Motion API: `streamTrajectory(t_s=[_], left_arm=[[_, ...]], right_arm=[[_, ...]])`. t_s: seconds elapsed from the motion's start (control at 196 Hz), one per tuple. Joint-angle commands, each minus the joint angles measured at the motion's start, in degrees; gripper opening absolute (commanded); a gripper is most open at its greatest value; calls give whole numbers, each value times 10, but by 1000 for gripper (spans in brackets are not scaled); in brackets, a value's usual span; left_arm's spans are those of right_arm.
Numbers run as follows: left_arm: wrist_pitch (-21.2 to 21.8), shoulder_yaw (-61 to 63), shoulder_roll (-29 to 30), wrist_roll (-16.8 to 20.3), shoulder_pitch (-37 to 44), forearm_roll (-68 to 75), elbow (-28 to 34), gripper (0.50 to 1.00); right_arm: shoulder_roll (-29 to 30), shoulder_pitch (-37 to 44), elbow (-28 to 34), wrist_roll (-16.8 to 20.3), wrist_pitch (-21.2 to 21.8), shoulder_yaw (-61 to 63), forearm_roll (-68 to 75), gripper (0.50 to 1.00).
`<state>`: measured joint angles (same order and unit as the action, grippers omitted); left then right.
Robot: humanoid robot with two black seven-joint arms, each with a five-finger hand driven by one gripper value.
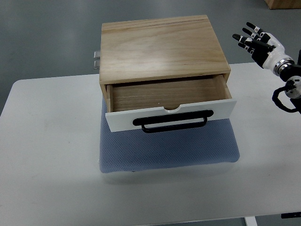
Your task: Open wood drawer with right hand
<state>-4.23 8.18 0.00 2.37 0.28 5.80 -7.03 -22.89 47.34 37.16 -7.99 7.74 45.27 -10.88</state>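
A wooden box (162, 47) stands on a blue-grey mat (169, 148) in the middle of the white table (47, 155). Its drawer (164, 94) is pulled out toward me, showing a bare wooden inside. The drawer's white front (127, 120) carries a black bar handle (174, 123). My right hand (254, 41) hovers at the upper right, off to the right of the box and well apart from the handle, fingers spread and holding nothing. The left arm does not show.
A metal hinge or latch (96, 59) sticks out at the box's back left. Grey floor lies beyond the table's far edge. A brown cardboard corner (282, 4) shows at the top right.
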Motion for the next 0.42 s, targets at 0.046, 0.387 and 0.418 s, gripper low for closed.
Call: streamTrajectory(t_s=[0.046,0.387,0.418], left_arm=[[0,0,0,0,0,0,0,1000],[0,0,0,0,0,0,0,1000],[0,0,0,0,1,0,0,1000]], right_arm=[[8,-8,-2,0,-3,0,2,942],[14,-20,-15,0,-4,-3,2,942],[15,-23,-15,0,-4,-4,2,942]])
